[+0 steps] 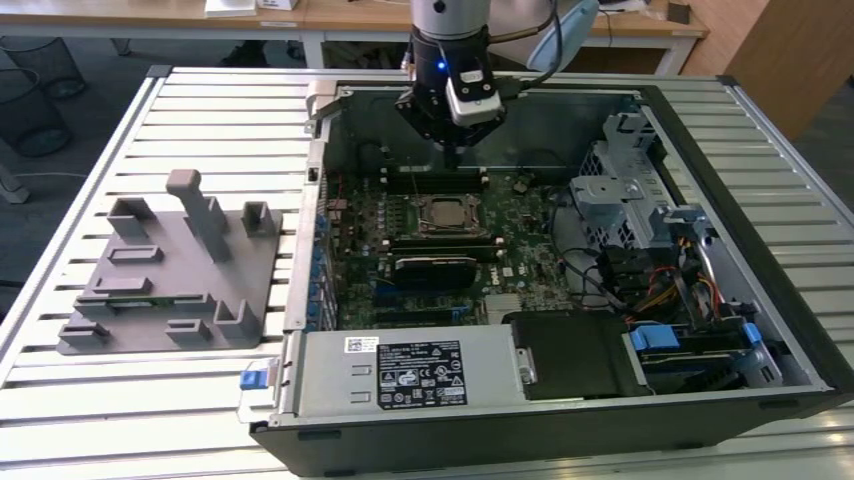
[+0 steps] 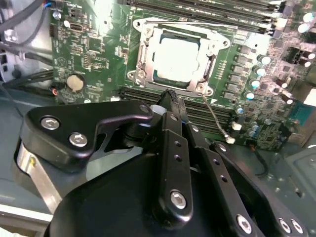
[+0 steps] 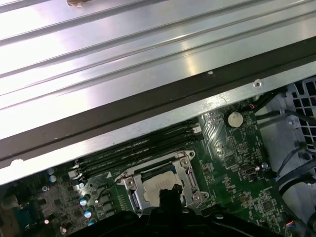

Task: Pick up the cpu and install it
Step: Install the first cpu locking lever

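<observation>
One pincer [image 1: 454, 150] is on the rig, and I see it hanging over the board inside the open case [image 1: 534, 440]. In the second wrist view its fingers run together to a single dark tip [image 2: 170, 96] with nothing between them, so I record it as clenched and empty.

The cpu [image 2: 177, 58] lies flat in the socket frame [image 2: 143, 49], silver top up and square to the opening. The pincer tip is above the memory slots [image 2: 148, 94] just beside the socket, apart from the chip.

Judgement: the pick and the placing look done, and the work stands at the end of seating. The thin lever wire [image 2: 213, 111] stands out from the frame's corner, so I cannot confirm the socket is latched. Any further move calls for a straight, careful path, since the slots and that wire lie close to the tip.

Differences between views:
- The exterior view gives the wider layout. The case lies on a slatted table [image 1: 200, 110], with a grey fixture [image 1: 174, 270] well apart at the exterior view's left, and the cpu [image 1: 445, 213] is a small pale square.
- The second wrist view gives the chip's fit and the finger linkage.
- The first wrist view shows the tip [image 3: 169, 193] overlapping the cpu [image 3: 158, 183], plus the case rim and table slats [image 3: 148, 49] beyond.
</observation>
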{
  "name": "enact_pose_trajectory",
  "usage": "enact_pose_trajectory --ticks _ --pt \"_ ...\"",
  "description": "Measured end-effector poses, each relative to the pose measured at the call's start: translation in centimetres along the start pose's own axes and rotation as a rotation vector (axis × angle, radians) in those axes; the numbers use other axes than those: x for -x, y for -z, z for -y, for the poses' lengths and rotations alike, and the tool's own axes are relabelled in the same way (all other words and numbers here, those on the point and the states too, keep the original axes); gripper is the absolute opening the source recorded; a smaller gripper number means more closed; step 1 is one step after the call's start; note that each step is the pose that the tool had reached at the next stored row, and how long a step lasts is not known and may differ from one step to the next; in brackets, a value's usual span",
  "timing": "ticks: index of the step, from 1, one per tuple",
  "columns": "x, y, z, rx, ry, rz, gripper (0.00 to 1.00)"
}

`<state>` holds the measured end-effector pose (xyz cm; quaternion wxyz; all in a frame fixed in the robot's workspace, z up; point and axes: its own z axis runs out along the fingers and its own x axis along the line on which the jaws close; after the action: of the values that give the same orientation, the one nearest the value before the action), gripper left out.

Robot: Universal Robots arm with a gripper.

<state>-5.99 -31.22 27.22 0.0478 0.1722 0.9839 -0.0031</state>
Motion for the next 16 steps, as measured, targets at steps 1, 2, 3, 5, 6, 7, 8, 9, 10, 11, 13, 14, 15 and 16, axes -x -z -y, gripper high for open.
enact_pose_trajectory --ticks 1,2,3,5,6,7,8,9,10,11,13,14,15,16 --pt "0.01 0.07 0.00 -0.0040 0.001 -0.0113 0.11" --pt "0.04 0.17 0.00 -0.0077 0.001 -0.0220 0.11" --pt "0.07 0.29 -0.01 -0.0109 0.002 -0.0317 0.11" --pt "0.08 0.41 -0.02 -0.0143 0.004 -0.0451 0.11" --pt "0.08 0.41 -0.02 -0.0145 0.009 -0.0480 0.11" --pt "0.08 0.41 -0.02 -0.0138 0.023 -0.0487 0.11" --pt "0.08 0.41 -0.02 -0.0127 0.041 -0.0489 0.11" --pt "0.08 0.41 -0.02 -0.0113 0.059 -0.0490 0.11" --pt "0.08 0.41 -0.02 -0.0101 0.077 -0.0491 0.11" --pt "0.08 0.40 -0.02 -0.0088 0.094 -0.0492 0.11" --pt "-0.01 0.41 0.03 -0.0068 0.114 -0.0494 0.11" --pt "-0.08 0.41 0.05 -0.0064 0.116 -0.0494 0.11" --pt "-0.09 0.41 0.06 -0.0064 0.116 -0.0494 0.11" --pt "-0.11 0.41 0.06 -0.0064 0.116 -0.0495 0.11"
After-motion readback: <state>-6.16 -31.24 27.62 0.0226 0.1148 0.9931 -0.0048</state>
